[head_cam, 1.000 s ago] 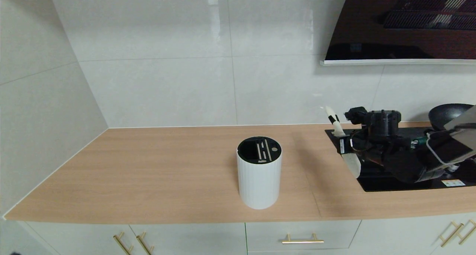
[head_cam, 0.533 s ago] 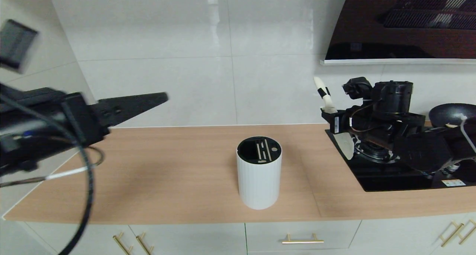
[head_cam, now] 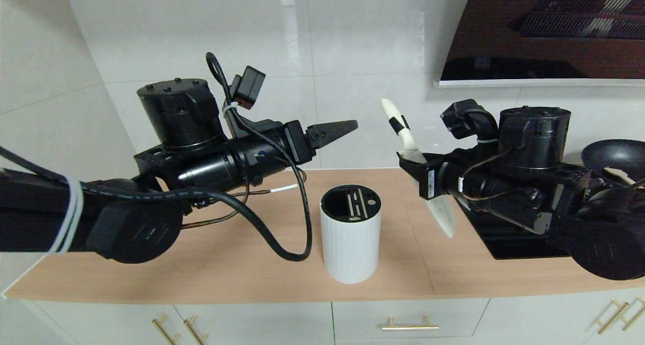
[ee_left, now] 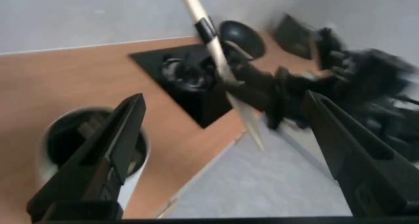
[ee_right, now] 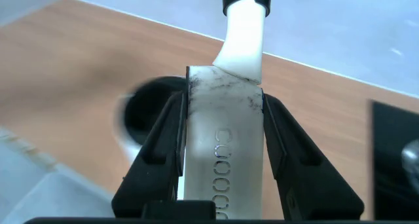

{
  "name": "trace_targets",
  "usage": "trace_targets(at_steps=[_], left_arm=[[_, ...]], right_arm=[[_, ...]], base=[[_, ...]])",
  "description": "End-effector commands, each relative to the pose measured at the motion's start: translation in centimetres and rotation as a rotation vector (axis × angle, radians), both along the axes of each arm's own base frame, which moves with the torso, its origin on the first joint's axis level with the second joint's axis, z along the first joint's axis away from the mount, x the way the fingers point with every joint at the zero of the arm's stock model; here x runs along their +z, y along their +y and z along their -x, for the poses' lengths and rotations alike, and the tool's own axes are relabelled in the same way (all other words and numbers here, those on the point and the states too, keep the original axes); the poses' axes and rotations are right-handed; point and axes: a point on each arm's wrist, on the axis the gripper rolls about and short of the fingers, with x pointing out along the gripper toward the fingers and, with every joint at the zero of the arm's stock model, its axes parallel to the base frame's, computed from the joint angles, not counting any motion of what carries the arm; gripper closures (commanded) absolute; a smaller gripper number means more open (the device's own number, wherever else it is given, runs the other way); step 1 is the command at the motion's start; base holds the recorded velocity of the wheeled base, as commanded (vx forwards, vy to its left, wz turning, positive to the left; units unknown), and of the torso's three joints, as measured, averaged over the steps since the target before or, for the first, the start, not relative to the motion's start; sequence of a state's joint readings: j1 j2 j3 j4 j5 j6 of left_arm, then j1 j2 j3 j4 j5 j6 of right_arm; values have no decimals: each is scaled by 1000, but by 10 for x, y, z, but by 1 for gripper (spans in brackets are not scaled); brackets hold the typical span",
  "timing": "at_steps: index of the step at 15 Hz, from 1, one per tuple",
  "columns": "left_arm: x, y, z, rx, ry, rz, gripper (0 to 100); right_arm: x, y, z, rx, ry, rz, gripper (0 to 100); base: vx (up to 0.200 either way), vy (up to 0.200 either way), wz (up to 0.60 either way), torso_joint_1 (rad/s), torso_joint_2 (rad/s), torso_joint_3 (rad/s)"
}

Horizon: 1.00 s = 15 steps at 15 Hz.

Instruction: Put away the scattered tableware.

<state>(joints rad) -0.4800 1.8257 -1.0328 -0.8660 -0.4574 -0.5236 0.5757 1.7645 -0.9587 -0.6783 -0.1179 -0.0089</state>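
Head view, holder: I see the white ribbed holder [head_cam: 351,234] standing upright on the wooden counter [head_cam: 201,254], toward the near edge. Its dark top is divided into slots.
Head view, knife: the white knife [head_cam: 437,208] hangs in the air just right of the holder and apart from it. It is tilted, with the black-banded handle up toward the far wall and the blade down.
Head view, right gripper: my right gripper [head_cam: 422,176] is clamped on the knife where the handle meets the blade.
Head view, left gripper: my left gripper [head_cam: 335,131] hovers above the counter, up and left of the holder, pointing right toward the knife. From this side I can't judge its gap.
Head view, surroundings: a black cooktop [head_cam: 504,244] is set into the counter at right. A dark pan [head_cam: 612,156] sits at its far side and a range hood [head_cam: 529,32] hangs above.
Left wrist view, left gripper: the left gripper [ee_left: 222,98] is spread wide with nothing between its fingers.
Left wrist view, knife: the knife [ee_left: 216,50] stands slanted beyond the fingers, gripped by the right gripper [ee_left: 243,86].
Left wrist view, holder: the holder [ee_left: 46,145] is blurred, on the counter below one finger.
Right wrist view, right gripper: the right gripper [ee_right: 226,139] has both fingers pressed flat against the edges of the knife [ee_right: 226,119] blade.
Right wrist view, holder: the holder [ee_right: 124,106] is a blurred dark opening on the counter, beyond the gripper and off to one side of the blade.
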Motion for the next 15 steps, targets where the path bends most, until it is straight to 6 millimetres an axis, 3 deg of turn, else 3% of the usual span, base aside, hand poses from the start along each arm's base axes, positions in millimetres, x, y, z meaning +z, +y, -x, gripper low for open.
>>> trace_targets(at_steps=[1, 3, 9, 15], left_arm=[[-41, -8, -11, -30, 110, 36, 0], [-47, -11, -15, -48, 86, 68, 0], [-32, -16, -25, -86, 21, 93, 0], [-42, -28, -24, -138, 43, 79, 0]], right_arm=[[3, 5, 10, 28, -5, -4, 100], [-4, 24, 30, 85, 22, 0, 100], [-8, 39, 43, 92, 39, -12, 100], [-18, 53, 49, 127, 63, 6, 100]], base=[[0, 0, 0, 0, 0, 0], [0, 0, 0, 0, 0, 0], [0, 0, 0, 0, 0, 0], [0, 0, 0, 0, 0, 0]])
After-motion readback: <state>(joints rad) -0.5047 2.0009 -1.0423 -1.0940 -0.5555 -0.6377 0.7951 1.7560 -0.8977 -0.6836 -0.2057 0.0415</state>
